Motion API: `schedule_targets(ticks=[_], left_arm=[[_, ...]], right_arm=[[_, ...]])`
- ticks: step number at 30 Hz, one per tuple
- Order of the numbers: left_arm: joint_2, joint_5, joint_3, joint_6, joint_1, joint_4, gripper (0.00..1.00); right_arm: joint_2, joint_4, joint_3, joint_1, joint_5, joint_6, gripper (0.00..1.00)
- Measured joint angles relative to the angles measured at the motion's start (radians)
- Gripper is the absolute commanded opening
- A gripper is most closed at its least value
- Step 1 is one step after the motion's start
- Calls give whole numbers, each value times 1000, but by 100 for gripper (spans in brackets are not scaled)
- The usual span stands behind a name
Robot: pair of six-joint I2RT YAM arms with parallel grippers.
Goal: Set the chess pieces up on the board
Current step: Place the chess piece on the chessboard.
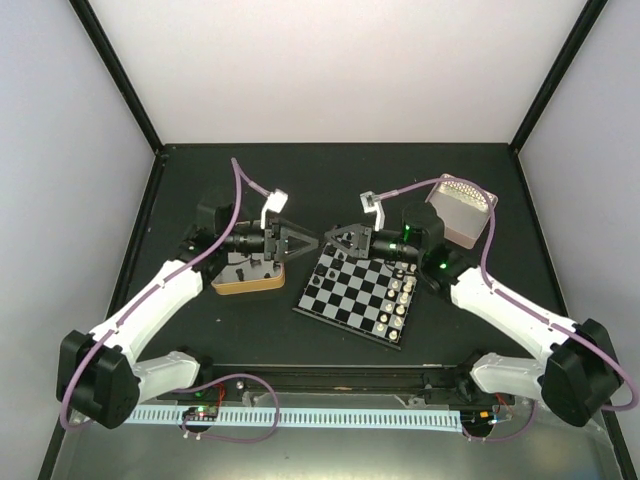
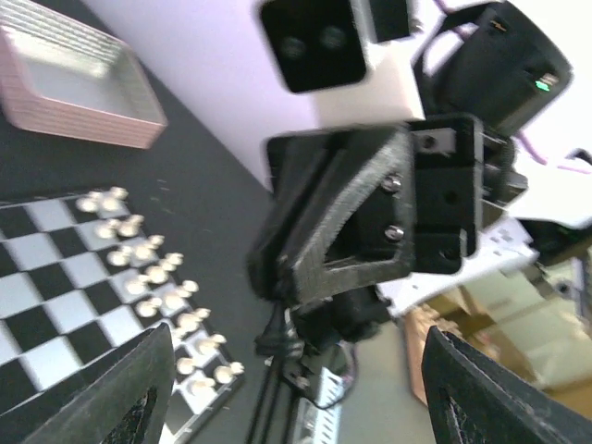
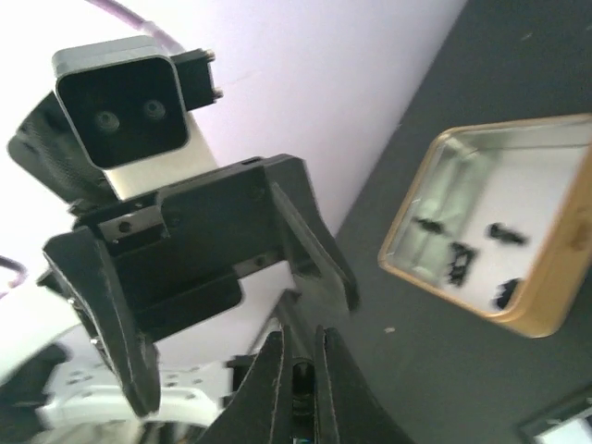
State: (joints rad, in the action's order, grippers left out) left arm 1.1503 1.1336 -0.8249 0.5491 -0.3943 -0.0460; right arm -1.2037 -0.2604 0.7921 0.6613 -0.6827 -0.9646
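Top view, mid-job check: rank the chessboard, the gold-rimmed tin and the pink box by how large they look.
1. chessboard: clearly the largest.
2. pink box and gold-rimmed tin: they look about alike, and both are partly hidden, so I won't rank one over the other.

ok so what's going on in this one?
Two arms are setting up a small checkered chessboard. Cream pieces line its right side, and a few black chess pieces lie in the gold-rimmed square tin left of it. The left hand, open, and the right hand face each other tip to tip above the board's far left corner. The right hand pinches a small dark item, probably a black piece.
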Motion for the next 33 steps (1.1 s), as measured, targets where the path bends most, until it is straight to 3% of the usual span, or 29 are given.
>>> schedule_targets(ticks=[6, 10, 18, 26, 33], left_arm=[[-48, -230, 7, -39, 57, 97, 76], [-148, -455, 47, -35, 95, 136, 76], [-287, -744, 115, -29, 100, 173, 77], [-303, -832, 134, -22, 101, 177, 77], [-284, -843, 134, -21, 105, 180, 77]], right_arm=[[35, 214, 14, 30, 242, 204, 1], [23, 319, 15, 128, 430, 326, 1], [-161, 432, 28, 327, 726, 496, 1], [-333, 463, 53, 450, 883, 570, 1], [-416, 452, 66, 452, 978, 547, 1]])
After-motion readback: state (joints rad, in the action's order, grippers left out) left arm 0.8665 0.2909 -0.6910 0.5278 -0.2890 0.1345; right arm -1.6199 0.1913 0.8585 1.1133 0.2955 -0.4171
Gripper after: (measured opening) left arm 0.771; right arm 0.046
